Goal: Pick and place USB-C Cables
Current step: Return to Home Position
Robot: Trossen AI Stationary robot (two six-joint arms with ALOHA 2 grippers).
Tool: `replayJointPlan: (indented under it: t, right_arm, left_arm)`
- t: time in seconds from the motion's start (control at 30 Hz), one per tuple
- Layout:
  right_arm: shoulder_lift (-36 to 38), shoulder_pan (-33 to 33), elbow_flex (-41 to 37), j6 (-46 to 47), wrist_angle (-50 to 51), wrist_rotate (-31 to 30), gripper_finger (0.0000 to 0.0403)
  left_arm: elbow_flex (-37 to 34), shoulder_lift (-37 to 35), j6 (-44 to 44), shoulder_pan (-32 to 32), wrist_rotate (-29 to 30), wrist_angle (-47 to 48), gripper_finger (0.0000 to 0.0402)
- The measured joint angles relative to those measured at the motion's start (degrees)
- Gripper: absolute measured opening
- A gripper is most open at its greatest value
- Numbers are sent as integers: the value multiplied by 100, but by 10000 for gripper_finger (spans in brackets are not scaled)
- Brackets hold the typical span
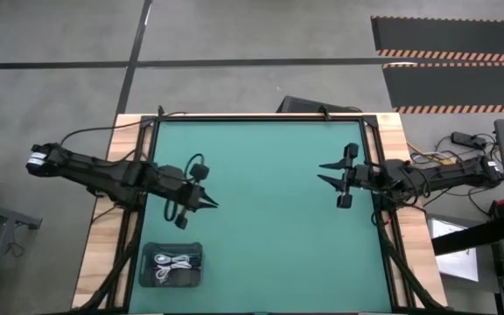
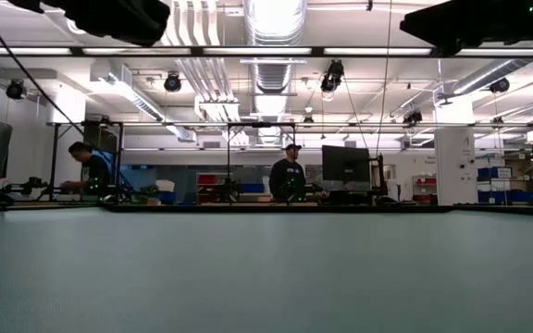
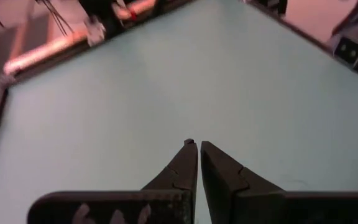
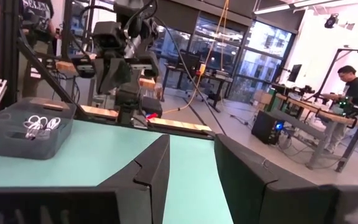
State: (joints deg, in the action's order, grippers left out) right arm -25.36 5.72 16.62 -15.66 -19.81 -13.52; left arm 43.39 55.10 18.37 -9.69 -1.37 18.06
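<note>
Down in the lower-left corner of the green mat (image 1: 269,236), the black bin (image 1: 191,278) was parked with the white USB-C cables (image 1: 173,262) coiled inside; any black ones couldn't really be made out in there. Just above it, the left gripper (image 1: 211,205) was held over bare mat, jaws pinched together on nothing. Further right, the right gripper (image 1: 321,172) was held over the mat too, jaws spread and empty

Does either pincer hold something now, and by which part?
Nothing is held. The left pincer is shut with nothing between; the right pincer is open and empty. The white cables lie in the bin.
</note>
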Motion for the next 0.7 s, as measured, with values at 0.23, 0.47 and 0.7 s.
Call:
replayJointPlan:
  t: [0.23,0.47,0.7]
  right_arm:
    - [493,-12,-34,0,611,-256,117]
    - [1010,-13,-289,-39,764,-356,117]
    - [1632,-15,-645,-134,757,-610,117]
  left_arm:
    - [-875,-880,-1,47,4,-790,5]
    - [-1553,-1744,-198,208,149,-1045,5]
    - [-2053,-2521,-307,305,188,-1032,5]
